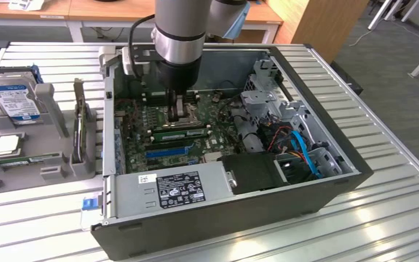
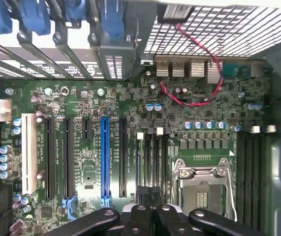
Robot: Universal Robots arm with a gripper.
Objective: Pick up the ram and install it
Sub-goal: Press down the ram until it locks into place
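A long green ram (image 1: 181, 131) lies along the memory slots of the motherboard (image 1: 217, 106) inside the open computer case (image 1: 326, 136). My gripper (image 1: 174, 115) hangs just behind it, over the processor socket (image 1: 192, 113). In the wrist view the gripper (image 2: 150, 197) is shut, its black fingers (image 2: 141, 211) pressed together with nothing visible between them. They sit over the near end of the black memory slots (image 2: 150, 157). Another green stick (image 1: 20, 161) lies in the grey tray (image 1: 57, 169) at the exterior view's left.
The tray also holds a hard drive (image 1: 11, 98), a square silver processor (image 1: 4, 144) and an upright dark card (image 1: 81, 128). Inside the case are the power supply (image 1: 173, 188), a drive cage (image 1: 264, 103) and blue cables (image 1: 304, 153). A red wire (image 2: 199, 101) crosses the board.
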